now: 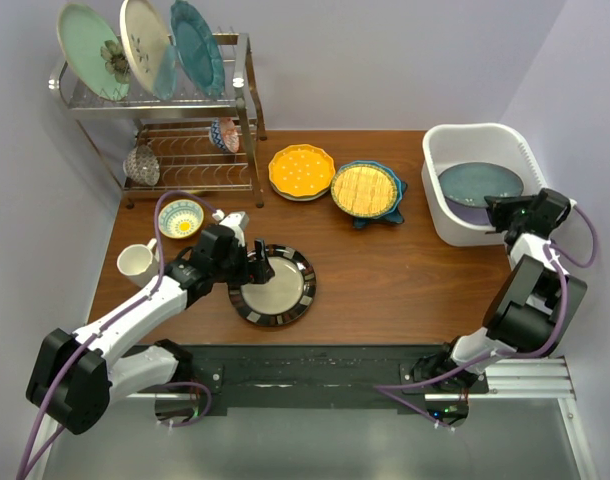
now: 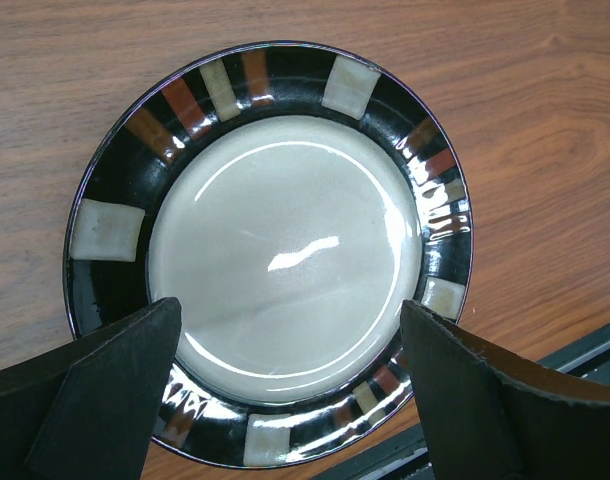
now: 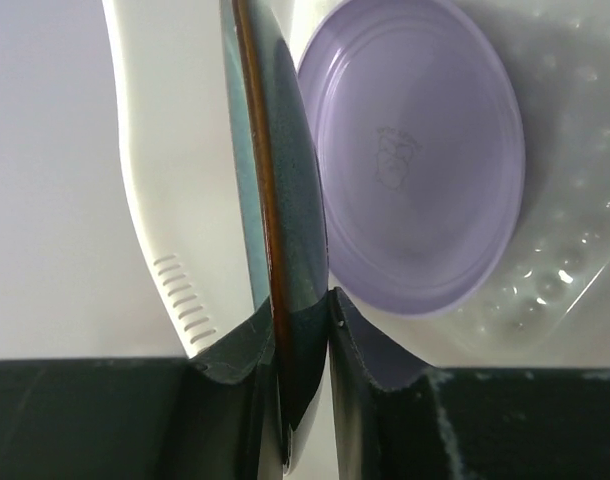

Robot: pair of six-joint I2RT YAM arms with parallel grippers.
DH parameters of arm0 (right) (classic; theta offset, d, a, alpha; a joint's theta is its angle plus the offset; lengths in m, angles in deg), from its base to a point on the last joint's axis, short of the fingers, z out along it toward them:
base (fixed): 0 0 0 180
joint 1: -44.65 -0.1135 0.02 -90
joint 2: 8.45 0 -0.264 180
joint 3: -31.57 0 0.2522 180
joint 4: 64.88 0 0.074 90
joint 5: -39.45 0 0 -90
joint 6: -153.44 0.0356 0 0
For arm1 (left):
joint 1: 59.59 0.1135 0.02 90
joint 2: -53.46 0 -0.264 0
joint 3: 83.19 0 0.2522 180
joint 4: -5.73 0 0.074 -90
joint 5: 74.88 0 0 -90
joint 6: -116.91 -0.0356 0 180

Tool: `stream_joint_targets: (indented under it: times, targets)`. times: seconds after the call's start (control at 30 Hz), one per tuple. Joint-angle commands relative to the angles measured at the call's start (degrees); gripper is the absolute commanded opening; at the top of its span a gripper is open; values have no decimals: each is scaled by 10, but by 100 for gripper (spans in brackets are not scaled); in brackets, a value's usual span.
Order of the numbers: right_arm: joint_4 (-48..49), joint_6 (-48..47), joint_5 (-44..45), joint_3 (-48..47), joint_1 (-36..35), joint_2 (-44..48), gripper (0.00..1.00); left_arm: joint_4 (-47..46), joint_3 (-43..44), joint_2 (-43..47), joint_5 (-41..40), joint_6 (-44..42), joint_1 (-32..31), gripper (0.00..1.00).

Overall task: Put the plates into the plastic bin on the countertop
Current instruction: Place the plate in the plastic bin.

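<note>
L fingers [image 1: 257,266] hovering wide open over dark-rimmed plate [image 2: 285,250], plate lying flat on tabletop [image 2: 545,120] btwn fingertips. R fingers [image 1: 495,207] pinching rim of blue-grey plate [image 3: 285,200] inside plastic bin [image 3: 155,200], lilac plate [image 3: 415,150] sitting just beyond.

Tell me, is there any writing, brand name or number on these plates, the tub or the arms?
No word or number can be read in any view.
Lilac plate, in the white plastic bin: a small embossed mark at its middle, too faint to read.
Dark blue-grey plate, dark-rimmed plate: no writing shows.
</note>
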Motion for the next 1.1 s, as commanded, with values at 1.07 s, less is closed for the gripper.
stream_joint_targets:
  times: [1.07]
  targets:
    - [1,-33,-71,-75,-8,-80,51,-11,-5,33,11,-1,-4,95]
